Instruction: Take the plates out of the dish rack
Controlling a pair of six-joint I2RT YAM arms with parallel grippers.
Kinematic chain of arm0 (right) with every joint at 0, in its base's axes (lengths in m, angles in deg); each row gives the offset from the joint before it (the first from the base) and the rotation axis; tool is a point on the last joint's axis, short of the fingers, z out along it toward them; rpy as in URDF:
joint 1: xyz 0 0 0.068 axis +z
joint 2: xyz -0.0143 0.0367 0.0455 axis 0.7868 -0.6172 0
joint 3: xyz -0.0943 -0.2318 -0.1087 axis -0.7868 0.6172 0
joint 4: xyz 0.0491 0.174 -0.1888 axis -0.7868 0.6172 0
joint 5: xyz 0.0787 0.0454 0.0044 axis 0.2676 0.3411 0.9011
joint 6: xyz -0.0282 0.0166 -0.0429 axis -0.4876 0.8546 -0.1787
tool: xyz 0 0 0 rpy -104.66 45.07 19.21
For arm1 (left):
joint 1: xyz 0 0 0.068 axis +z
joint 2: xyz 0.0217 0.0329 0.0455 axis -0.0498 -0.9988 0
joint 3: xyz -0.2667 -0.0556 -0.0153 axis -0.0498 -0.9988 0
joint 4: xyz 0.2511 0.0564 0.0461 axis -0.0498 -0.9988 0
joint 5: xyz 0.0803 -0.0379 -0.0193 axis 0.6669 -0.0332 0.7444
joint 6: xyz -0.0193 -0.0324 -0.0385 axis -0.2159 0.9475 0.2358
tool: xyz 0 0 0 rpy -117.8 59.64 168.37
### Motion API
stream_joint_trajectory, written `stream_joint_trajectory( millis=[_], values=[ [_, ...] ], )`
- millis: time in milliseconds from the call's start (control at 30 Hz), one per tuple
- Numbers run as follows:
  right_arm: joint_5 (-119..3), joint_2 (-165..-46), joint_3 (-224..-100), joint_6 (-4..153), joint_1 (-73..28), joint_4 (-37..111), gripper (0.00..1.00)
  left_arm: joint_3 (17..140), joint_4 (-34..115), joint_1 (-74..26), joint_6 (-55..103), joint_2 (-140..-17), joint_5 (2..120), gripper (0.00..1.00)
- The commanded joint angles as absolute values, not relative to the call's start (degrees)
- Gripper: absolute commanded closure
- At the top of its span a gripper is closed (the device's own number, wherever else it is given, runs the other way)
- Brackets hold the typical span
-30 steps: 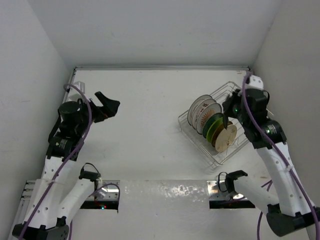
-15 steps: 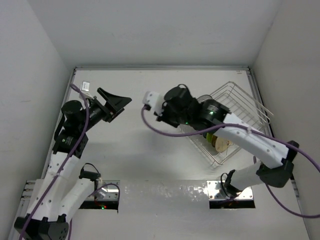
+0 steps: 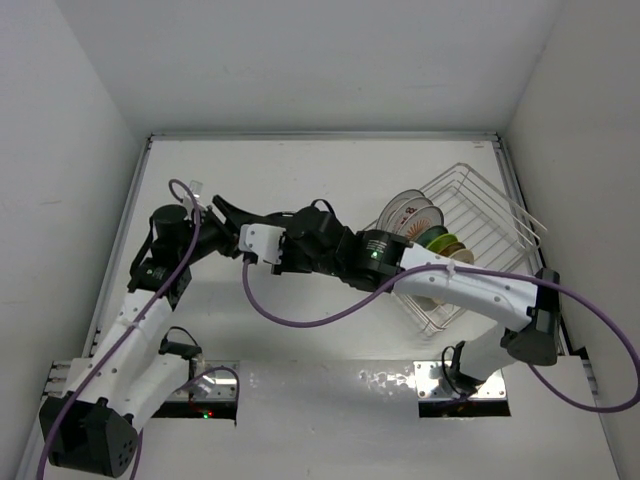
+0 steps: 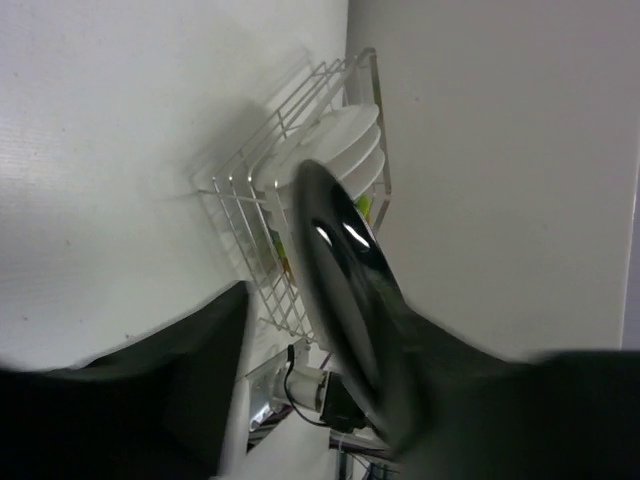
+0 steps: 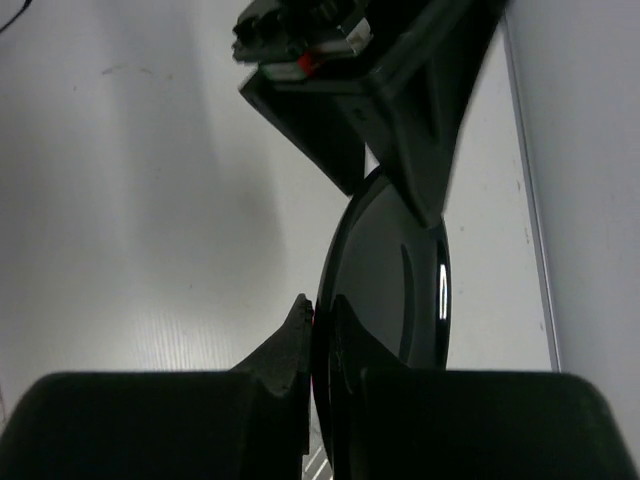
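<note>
A dark glossy plate [image 5: 390,270] hangs edge-on above the table's left middle, and my right gripper [image 5: 322,305] is shut on its near rim. My left gripper [image 5: 392,195] straddles the far rim, still open. In the left wrist view the plate [image 4: 345,260] lies against one finger, with a gap to the other. From above, the left gripper [image 3: 232,213] and right gripper [image 3: 258,228] meet nose to nose. The dish rack [image 3: 480,200] stands at the right, holding white patterned plates [image 3: 405,215] and green ones [image 3: 435,240]. The left wrist view also shows the dish rack [image 4: 260,210].
My right arm [image 3: 450,275] stretches from the right base across the front of the rack to the table's left middle. White walls close the table in at the back and on both sides. A purple cable [image 3: 300,315] loops under the right arm.
My right arm swung from the rack leftward across the table with the dark plate. The left arm came rightward to meet it, and its jaws narrowed around the plate's rim.
</note>
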State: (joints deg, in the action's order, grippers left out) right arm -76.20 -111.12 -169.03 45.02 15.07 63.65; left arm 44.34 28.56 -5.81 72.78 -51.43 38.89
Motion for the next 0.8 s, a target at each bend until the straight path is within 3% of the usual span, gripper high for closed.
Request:
stream_joint_trajectory(
  millis=[0, 67, 100, 200, 267, 300, 333, 367, 467, 567, 767],
  values=[
    [-75.6, -109.6, -166.4, 43.8, 15.3, 52.3, 1.0, 43.6, 34.7, -6.3, 73.2, -51.7, 37.3, 0.62],
    [-75.4, -108.8, -164.0, 43.9, 15.2, 48.6, 1.0, 42.9, 35.7, -6.3, 73.2, -52.2, 37.2, 0.76],
    [-75.4, -108.5, -162.8, 44.0, 15.3, 45.0, 1.0, 42.7, 36.0, -6.3, 73.2, -52.5, 37.1, 0.91],
    [-76.6, -108.4, -159.2, 44.6, 15.3, 39.7, 0.98, 41.5, 37.7, -6.3, 72.9, -53.9, 37.1, 1.0],
    [-79.1, -108.3, -156.8, 46.3, 15.3, 37.3, 0.88, 40.7, 41.8, -6.3, 72.0, -55.3, 38.2, 1.0],
    [-80.2, -107.6, -155.7, 46.7, 15.2, 34.2, 0.78, 40.6, 41.7, -6.3, 71.5, -56.6, 41.2, 1.0],
    [-81.7, -107.1, -153.6, 48.2, 15.2, 32.8, 0.2, 40.7, 41.7, -6.3, 70.6, -57.4, 43.4, 1.0],
    [-86.5, -106.5, -152.7, 49.5, 15.2, 31.4, 0.01, 40.8, 41.8, -6.3, 70.2, -58.2, 45.5, 1.0],
    [-102.6, -104.0, -151.9, 57.7, 15.0, 31.2, 0.01, 41.0, 44.5, -6.3, 68.1, -61.6, 57.7, 1.0],
    [-112.7, -101.6, -155.7, 70.3, 13.6, 45.5, 0.01, 40.9, 50.3, -6.3, 65.7, -68.8, 71.4, 1.0],
    [-112.7, -91.7, -154.0, 86.4, 10.6, 60.8, 0.01, 48.9, 63.6, -5.9, 59.7, -90.1, 74.3, 1.0]
  ],
)
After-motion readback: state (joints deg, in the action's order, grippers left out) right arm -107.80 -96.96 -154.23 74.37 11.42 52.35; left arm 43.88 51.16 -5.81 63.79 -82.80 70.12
